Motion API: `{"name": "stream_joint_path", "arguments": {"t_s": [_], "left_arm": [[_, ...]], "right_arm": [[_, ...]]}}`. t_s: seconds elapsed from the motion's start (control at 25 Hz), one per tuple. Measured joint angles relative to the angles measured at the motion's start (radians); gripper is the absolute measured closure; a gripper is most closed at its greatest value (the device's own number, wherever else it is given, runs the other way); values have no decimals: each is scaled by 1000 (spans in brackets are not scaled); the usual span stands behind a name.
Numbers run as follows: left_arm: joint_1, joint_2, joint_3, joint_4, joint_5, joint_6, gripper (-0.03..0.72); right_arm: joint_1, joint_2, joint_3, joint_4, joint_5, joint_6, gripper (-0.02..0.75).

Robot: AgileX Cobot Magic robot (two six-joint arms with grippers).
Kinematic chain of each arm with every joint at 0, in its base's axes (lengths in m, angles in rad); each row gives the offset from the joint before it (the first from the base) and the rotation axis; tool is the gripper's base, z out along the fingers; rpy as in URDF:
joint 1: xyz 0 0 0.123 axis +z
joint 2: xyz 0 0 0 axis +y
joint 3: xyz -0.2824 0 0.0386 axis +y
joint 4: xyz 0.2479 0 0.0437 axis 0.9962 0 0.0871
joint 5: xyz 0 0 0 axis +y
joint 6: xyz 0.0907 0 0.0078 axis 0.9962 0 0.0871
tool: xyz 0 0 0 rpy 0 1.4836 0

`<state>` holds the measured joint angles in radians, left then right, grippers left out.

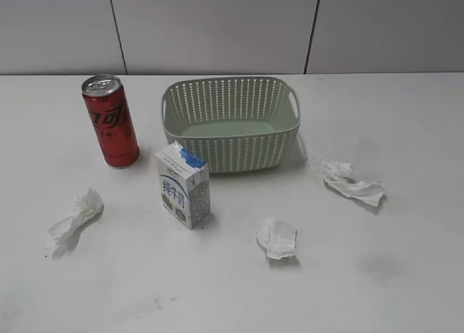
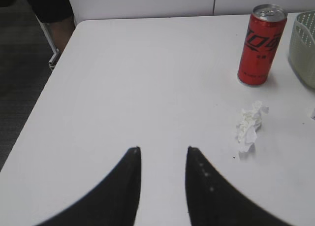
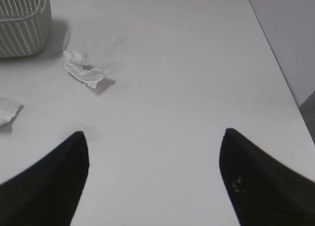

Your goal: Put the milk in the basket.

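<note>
On the white table (image 1: 406,130): one milk (image 1: 184,186) carton, one basket (image 1: 232,122), one red soda can (image 1: 110,120), three crumpled tissues.

Milk: small white box, blue patch on top, green-blue characters on the front face, speckled grey side. Stands upright, long axis vertical, top end up. One vertical edge turned toward the exterior camera, so printed face looks front-left, speckled side front-right. Sits just in front of the basket's near-left corner, right of the can and nearer the camera than it. Not inside the basket; cannot tell whether carton and basket wall touch.

Basket: pale green, perforated walls, handle cutout visible at right end, open side up, long axis running left-right. Nothing visible inside.

Can: upright, left of basket, apart from it.

Tissues: left tissue (image 1: 75,220) in front of the can; middle tissue (image 1: 277,239) right of and nearer than the milk; right tissue (image 1: 351,182) off the basket's front-right corner. All well apart from each other.

Left gripper (image 2: 163,150): fingers apart with a narrow gap, nothing between, over bare table left of the can. Right gripper (image 3: 154,137): fingers spread wide, nothing held, over bare table to the right of the basket.
</note>
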<state>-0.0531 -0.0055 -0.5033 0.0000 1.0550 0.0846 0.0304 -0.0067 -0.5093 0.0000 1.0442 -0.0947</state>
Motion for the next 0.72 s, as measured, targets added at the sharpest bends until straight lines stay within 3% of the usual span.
{"name": "stream_joint_path", "arguments": {"t_s": [0.56, 0.72], "left_arm": [[0, 0, 0, 0, 0, 0, 458], [0, 0, 0, 0, 0, 0, 458]], "right_arm": [[0, 0, -1, 0, -9, 19, 99], [0, 61, -17, 0, -149, 27, 100]]}}
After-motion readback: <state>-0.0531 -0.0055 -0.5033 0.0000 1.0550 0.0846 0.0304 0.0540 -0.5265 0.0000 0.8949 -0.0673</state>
